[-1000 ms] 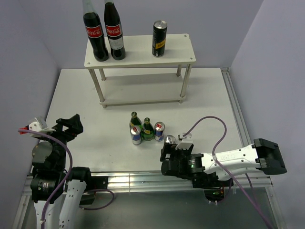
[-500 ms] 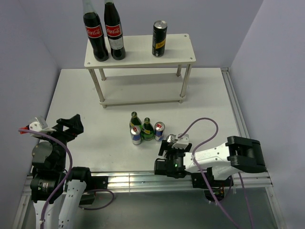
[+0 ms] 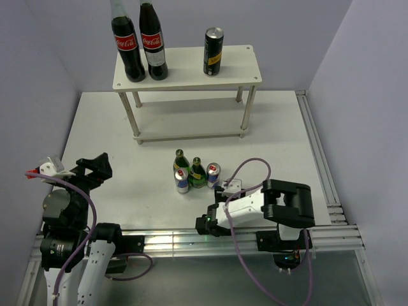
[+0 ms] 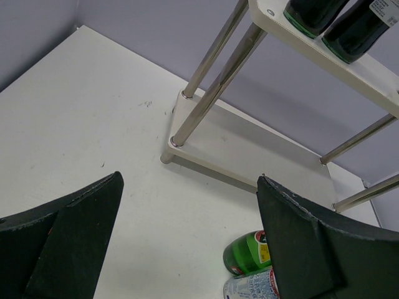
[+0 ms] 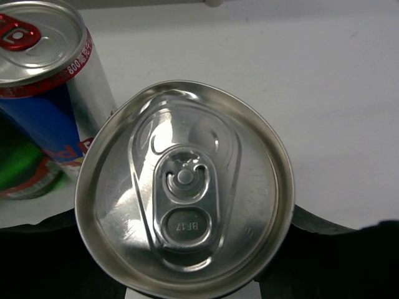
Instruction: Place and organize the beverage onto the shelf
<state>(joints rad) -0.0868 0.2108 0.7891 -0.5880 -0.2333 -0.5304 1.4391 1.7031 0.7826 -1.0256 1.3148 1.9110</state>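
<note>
Here, the right gripper (image 5: 185, 268) is seen closed around a silver-topped can (image 5: 184, 187), which is held upright between its black fingers (image 5: 43, 255); in the right wrist view one finger is pressed to each side of the can, below the rim of the lid. The can is set at the near middle of the table (image 3: 280, 140), just beside a blue-and-silver energy-drink can (image 5: 47, 87) and a green glass bottle (image 5: 19, 162). That cluster is made up in the top view of two green bottles and two blue-and-silver cans, all well in front of the shelf (image 3: 185, 73). On the shelf's top board a black can with a yellow label (image 3: 213, 52) is placed towards the right, and two cola bottles (image 3: 127, 48) are stood at the left end. The left gripper (image 3: 92, 167) is held wide open over the table's near left, nothing being caught between its fingers.
</note>
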